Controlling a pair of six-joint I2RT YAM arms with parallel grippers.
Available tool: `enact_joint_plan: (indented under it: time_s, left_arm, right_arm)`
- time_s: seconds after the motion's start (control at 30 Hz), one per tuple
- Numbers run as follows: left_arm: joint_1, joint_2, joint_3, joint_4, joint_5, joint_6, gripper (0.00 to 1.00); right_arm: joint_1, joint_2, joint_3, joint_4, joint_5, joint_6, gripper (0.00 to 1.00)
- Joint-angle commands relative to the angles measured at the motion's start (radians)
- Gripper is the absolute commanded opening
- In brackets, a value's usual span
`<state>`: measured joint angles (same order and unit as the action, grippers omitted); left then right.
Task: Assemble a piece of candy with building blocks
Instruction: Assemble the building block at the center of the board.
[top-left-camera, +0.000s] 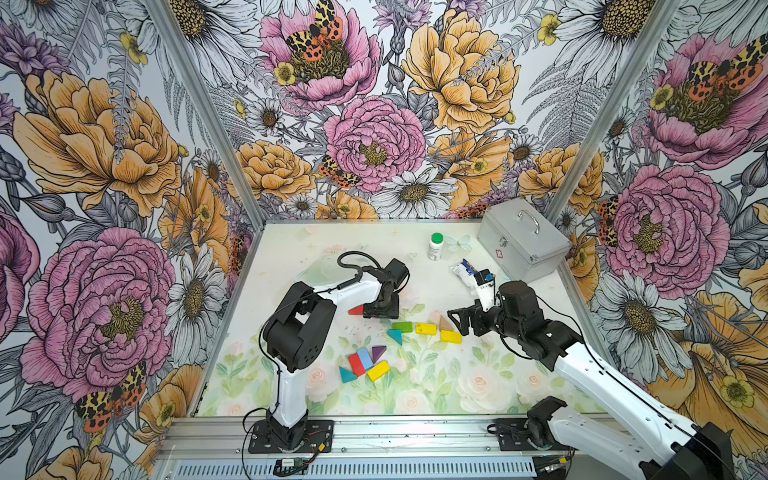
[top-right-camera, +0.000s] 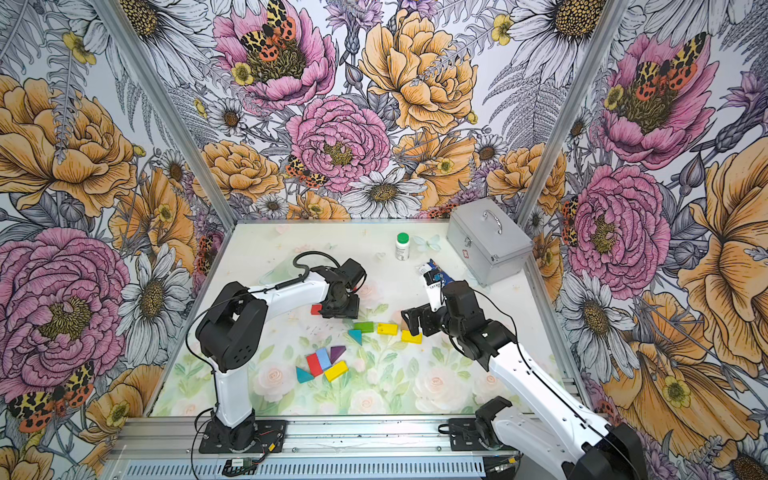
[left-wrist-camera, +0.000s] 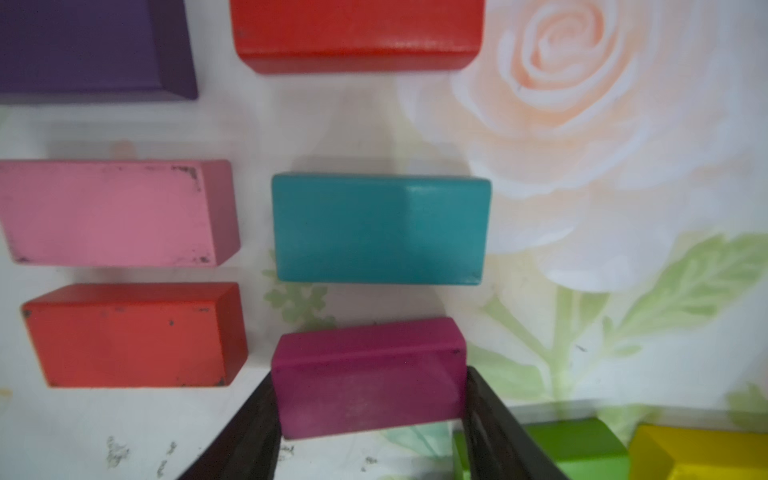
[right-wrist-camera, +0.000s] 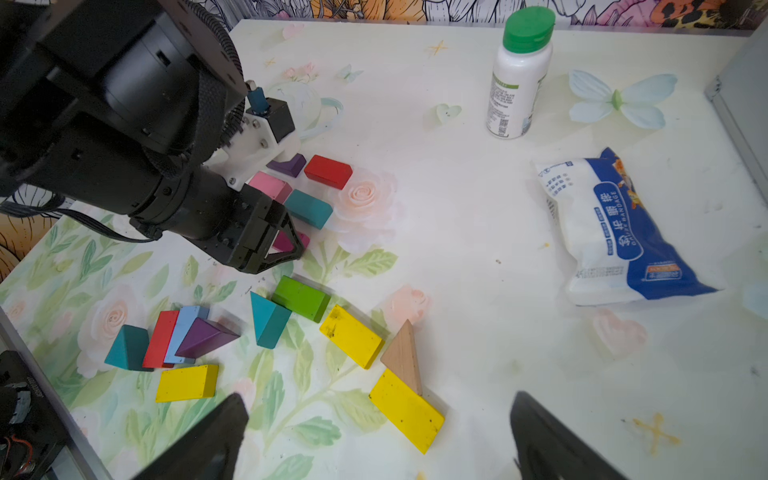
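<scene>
The magenta block (left-wrist-camera: 370, 374) is clamped in your left gripper (left-wrist-camera: 370, 409), with the fingers (left-wrist-camera: 249, 428) pressing on its two short ends, so the grip spans the block's length. It is mid-table (right-wrist-camera: 457, 208), in the cluster of rectangles. The teal rectangle (left-wrist-camera: 380, 228) is its nearest neighbour, with a gap between them, and the green block (left-wrist-camera: 582, 449) is just beside it on the opposite side. Its long axis runs almost parallel to the teal rectangle's, with a slight skew. Whether its underside is already on the mat, the views do not settle. This looks like the placing step, so twist the wrist a little until the two long edges read parallel. Line the short ends up with the teal ends, lower the block until it lies flat, and only then let go. Opening the fingers along the long axis could nudge the red block (left-wrist-camera: 133, 334), which lies close by, off to one side. Your right gripper (top-left-camera: 458, 322) is spread wide and empty, poised near the tan triangle (top-left-camera: 445, 323), well away from the placement.
</scene>
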<state>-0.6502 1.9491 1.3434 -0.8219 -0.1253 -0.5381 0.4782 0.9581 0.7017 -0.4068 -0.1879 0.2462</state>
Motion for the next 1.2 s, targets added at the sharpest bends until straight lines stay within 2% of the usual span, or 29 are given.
enact_joint_plan:
  time_s: [0.0, 0.53, 1.17]
  left_arm:
    - [0.009, 0.029, 0.028, 0.010, 0.023, 0.029, 0.48]
    - [0.040, 0.092, 0.055, 0.043, 0.029, 0.003, 0.51]
    - [0.071, 0.119, 0.080, 0.041, 0.019, 0.030, 0.53]
  right_arm:
    - [-0.006, 0.024, 0.046, 0.018, 0.016, 0.013, 1.00]
    - [-0.006, 0.035, 0.064, 0.018, 0.017, 0.004, 1.00]
    - [-0.007, 0.042, 0.071, 0.018, 0.010, -0.001, 1.00]
